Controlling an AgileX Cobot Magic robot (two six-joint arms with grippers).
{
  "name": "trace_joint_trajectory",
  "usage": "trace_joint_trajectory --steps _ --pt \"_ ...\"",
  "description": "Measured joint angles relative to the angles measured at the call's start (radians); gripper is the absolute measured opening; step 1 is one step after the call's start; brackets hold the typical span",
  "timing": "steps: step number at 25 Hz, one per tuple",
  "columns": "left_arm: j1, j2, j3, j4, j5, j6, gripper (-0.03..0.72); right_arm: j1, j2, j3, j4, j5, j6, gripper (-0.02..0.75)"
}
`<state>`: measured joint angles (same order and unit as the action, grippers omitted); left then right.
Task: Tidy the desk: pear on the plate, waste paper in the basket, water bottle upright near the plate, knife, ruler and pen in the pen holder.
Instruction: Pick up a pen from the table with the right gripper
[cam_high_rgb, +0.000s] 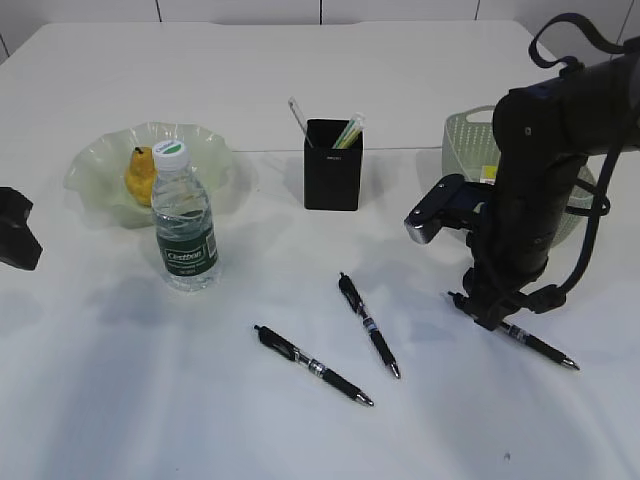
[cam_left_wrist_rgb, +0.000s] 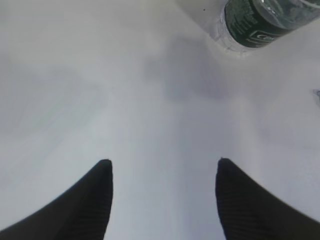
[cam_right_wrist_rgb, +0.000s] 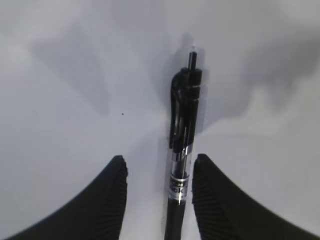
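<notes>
Your right wrist view shows what the exterior view hides behind the arm: the right gripper (cam_right_wrist_rgb: 159, 195) is spread, a pen (cam_right_wrist_rgb: 183, 150) lying between its fingers, close to one pad and not clearly pinched, while the left wrist view shows the left gripper (cam_left_wrist_rgb: 165, 195) spread over bare table beside the bottle (cam_left_wrist_rgb: 265, 20). The table (cam_high_rgb: 120, 400) is white, tiled wall behind it. Two more pens (cam_high_rgb: 312, 364) (cam_high_rgb: 368, 324) lie mid-table, well left of the right gripper; the pear (cam_high_rgb: 140, 175) sits on the plate (cam_high_rgb: 90, 165).
</notes>
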<state>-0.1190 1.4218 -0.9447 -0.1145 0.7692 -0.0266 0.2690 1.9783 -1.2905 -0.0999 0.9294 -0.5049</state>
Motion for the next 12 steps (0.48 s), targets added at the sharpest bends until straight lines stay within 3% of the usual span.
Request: trace_joint_trajectory --steps 12 --pt "0.0 0.0 0.0 0.003 -0.02 0.0 0.457 0.0 0.032 -0.002 -0.001 -0.076 -0.028 0.323"
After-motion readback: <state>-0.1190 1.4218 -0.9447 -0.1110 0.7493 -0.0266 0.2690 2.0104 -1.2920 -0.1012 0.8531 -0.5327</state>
